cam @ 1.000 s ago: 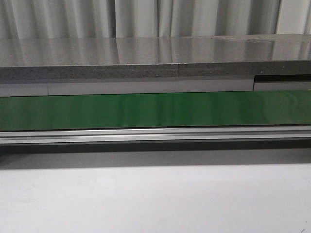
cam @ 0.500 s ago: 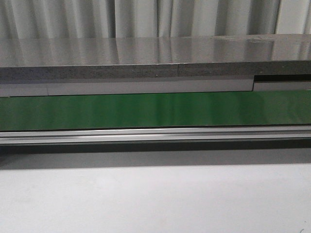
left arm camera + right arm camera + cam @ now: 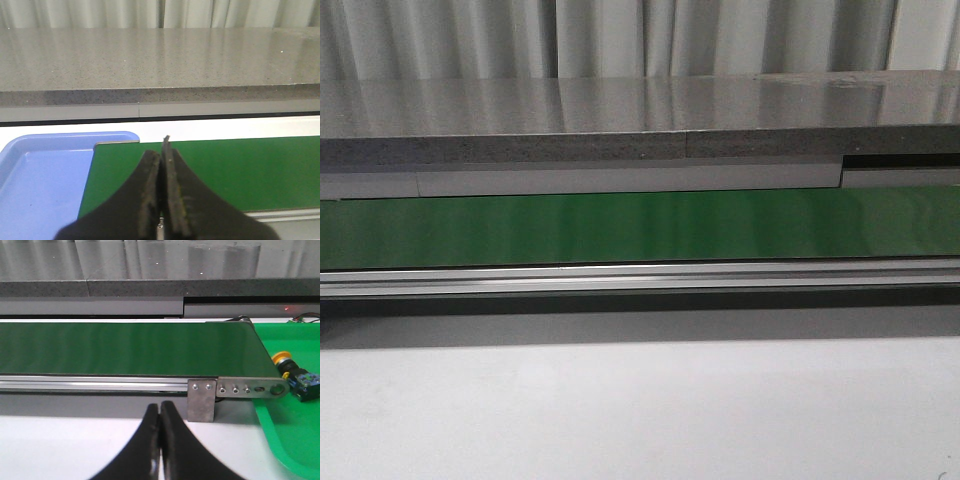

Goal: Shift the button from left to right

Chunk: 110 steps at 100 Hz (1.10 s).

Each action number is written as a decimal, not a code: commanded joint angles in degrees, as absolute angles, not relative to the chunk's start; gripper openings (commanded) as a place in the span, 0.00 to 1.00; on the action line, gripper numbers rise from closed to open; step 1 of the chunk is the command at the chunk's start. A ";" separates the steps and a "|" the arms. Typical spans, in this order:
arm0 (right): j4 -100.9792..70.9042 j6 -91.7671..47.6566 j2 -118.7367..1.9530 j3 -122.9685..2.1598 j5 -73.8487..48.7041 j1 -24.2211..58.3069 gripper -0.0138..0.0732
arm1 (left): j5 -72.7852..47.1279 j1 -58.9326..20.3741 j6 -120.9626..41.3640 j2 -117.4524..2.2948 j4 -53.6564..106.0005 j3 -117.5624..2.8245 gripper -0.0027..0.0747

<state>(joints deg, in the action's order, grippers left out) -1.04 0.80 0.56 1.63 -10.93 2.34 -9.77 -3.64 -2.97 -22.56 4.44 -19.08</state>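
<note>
The button [image 3: 295, 375] lies on its side in the green tray [image 3: 292, 440] just past the belt's end, yellow cap toward the belt, black body with a bluish mark. It shows only in the right wrist view. My right gripper [image 3: 160, 405] is shut and empty over the white table, in front of the conveyor and well apart from the button. My left gripper [image 3: 162, 145] is shut with nothing in it, in front of the other end of the green belt [image 3: 225, 170]. Neither gripper appears in the front view.
The green conveyor belt [image 3: 640, 225] runs across the front view behind an aluminium rail [image 3: 640, 278]. A blue tray [image 3: 45, 175] sits at the belt's left end. A metal bracket [image 3: 202, 400] juts at the belt's right end. A grey counter [image 3: 640, 120] lies behind.
</note>
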 commanded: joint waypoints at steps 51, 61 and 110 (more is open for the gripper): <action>-1.22 0.81 1.78 0.70 -5.99 1.89 0.08 | -5.29 -4.08 -2.90 -22.86 4.97 -20.70 0.01; -1.22 0.81 1.78 0.70 -5.99 1.89 0.08 | -5.29 -4.08 -2.90 -22.86 4.97 -20.70 0.01; -1.22 0.81 1.78 0.70 -5.99 1.89 0.08 | -3.77 -4.08 -2.90 -22.86 4.70 -20.04 0.01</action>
<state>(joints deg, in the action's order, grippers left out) -1.08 0.91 0.56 1.63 -10.80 2.34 -9.64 -3.64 -2.97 -22.56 4.44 -18.96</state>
